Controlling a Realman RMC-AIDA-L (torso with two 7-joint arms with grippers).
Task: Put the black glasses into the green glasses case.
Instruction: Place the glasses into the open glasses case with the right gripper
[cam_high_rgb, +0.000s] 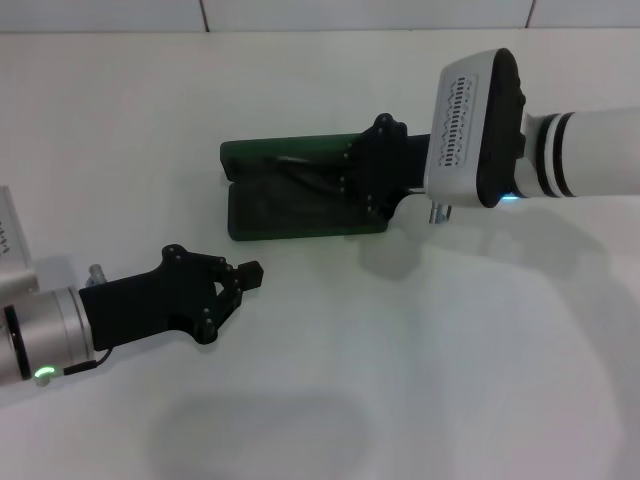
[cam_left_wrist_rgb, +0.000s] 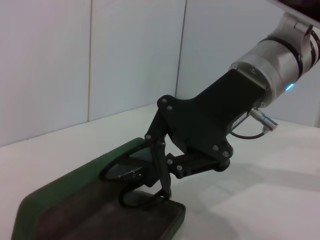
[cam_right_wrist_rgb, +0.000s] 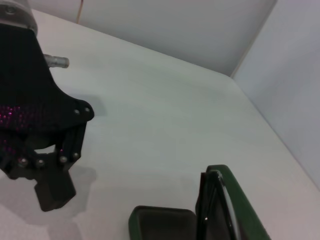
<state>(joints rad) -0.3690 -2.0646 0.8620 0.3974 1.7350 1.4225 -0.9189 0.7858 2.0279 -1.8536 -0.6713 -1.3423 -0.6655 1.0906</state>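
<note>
1. Your thin black-framed glasses (cam_left_wrist_rgb: 131, 172) lie inside the open dark green hinged hard case (cam_high_rgb: 290, 195), against its raised lid.
2. Your right tool (cam_high_rgb: 366, 180) reaches into the case over the glasses; you cannot tell whether it grips them.
3. Your left tool (cam_high_rgb: 240, 280) hovers near the case above the white tabletop (cam_high_rgb: 420, 370), fingers closed on nothing.

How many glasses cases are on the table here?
1. The green glasses case lies open at the table's far middle, the black glasses inside it under the right gripper. None appears hidden.
</note>
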